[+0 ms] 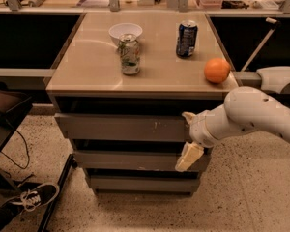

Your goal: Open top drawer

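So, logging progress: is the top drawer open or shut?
Shut: the top drawer sits flush with the two lower drawer fronts, with a dark gap above it. The tool sits at its right end.

Robotics lab: gripper [188, 137] at top drawer [121, 127]

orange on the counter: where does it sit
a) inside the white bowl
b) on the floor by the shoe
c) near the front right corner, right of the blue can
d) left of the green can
C: the orange lies right of the blue can, close to the front right corner of the counter, while the gripper is lower, at the right end of the top drawer.
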### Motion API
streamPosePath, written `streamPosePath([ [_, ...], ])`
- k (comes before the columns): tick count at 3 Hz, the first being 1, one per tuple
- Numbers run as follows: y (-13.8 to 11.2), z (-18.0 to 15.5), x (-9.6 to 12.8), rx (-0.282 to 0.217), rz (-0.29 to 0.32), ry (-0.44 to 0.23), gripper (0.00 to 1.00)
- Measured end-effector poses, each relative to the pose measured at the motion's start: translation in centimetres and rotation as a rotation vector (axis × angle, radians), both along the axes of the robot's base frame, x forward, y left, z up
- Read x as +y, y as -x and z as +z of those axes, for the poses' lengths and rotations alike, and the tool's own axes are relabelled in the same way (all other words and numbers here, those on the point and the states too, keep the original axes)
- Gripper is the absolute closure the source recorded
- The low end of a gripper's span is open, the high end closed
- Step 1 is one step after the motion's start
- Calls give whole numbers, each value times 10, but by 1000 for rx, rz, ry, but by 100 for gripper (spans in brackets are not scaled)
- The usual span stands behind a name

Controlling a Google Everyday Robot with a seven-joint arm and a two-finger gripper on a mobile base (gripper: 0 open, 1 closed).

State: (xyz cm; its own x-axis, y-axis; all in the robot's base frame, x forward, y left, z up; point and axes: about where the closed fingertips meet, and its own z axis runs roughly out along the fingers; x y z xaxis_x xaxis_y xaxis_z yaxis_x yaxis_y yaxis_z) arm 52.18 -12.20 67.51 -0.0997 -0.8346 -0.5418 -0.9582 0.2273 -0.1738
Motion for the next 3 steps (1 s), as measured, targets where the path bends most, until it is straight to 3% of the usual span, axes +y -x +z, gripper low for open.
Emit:
streamPosePath([
  [1, -23, 11, 18, -49, -5, -30, 0],
  [2, -23, 11, 18, -50, -6, -31, 0],
  [3, -24, -13, 22, -37, 9, 39, 0],
])
